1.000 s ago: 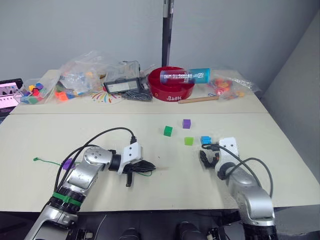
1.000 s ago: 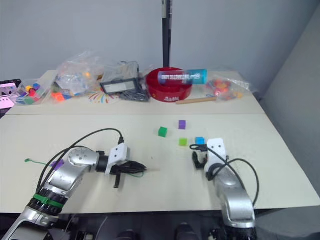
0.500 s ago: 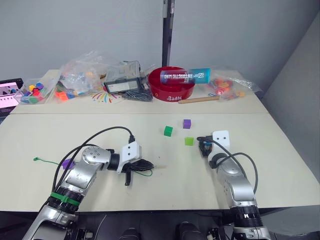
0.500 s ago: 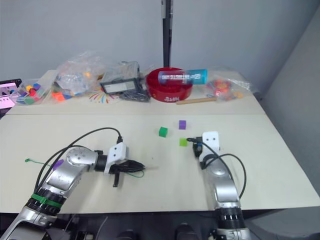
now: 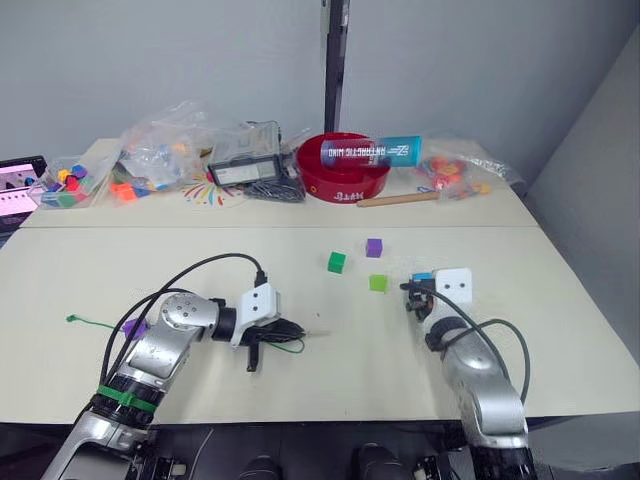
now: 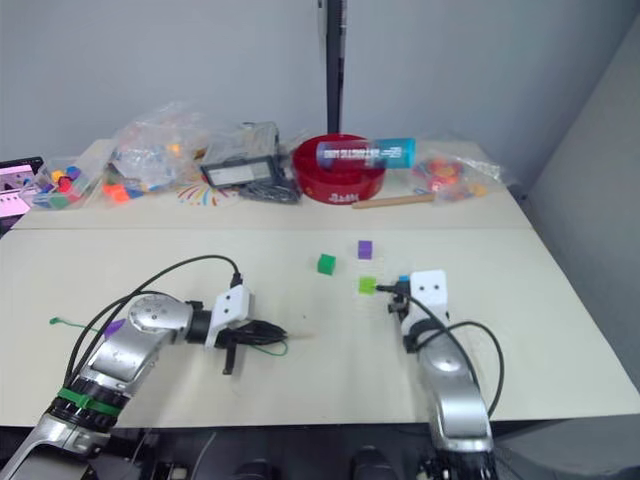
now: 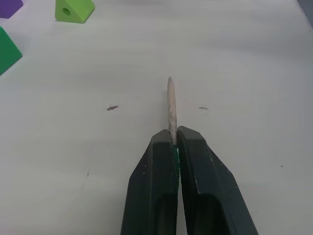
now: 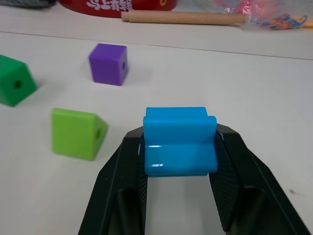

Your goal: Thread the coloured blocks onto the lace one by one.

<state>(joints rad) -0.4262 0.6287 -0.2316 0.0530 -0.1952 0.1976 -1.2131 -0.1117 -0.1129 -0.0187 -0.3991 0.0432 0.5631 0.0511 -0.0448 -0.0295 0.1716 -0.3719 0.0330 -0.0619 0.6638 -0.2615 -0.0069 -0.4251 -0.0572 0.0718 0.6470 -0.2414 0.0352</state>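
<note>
My right gripper (image 8: pixel 180 147) is shut on the blue block (image 8: pixel 180 139), which also shows at the gripper's front in the head view, blue block (image 5: pixel 422 277). Just to its left lies the light green block (image 5: pixel 378 283), with the dark green block (image 5: pixel 336 262) and a purple block (image 5: pixel 374 247) beyond. My left gripper (image 7: pixel 173 134) is shut on the lace's pale stiff tip (image 7: pixel 170 105), pointing right over the table. The green lace (image 5: pixel 78 320) trails off to the left, with another purple block (image 5: pixel 133 327) on it beside my left arm.
At the table's back stand a red bowl (image 5: pixel 343 180) with a teal tube lying across it, a wooden stick (image 5: pixel 397 200), a black device (image 5: pixel 243 172) and clear bags of mixed pieces (image 5: pixel 150 155). A screen (image 5: pixel 18 185) sits at the far left.
My right gripper has moved forward over the blue block and closed on it. The left gripper still holds the lace tip in the same place.
</note>
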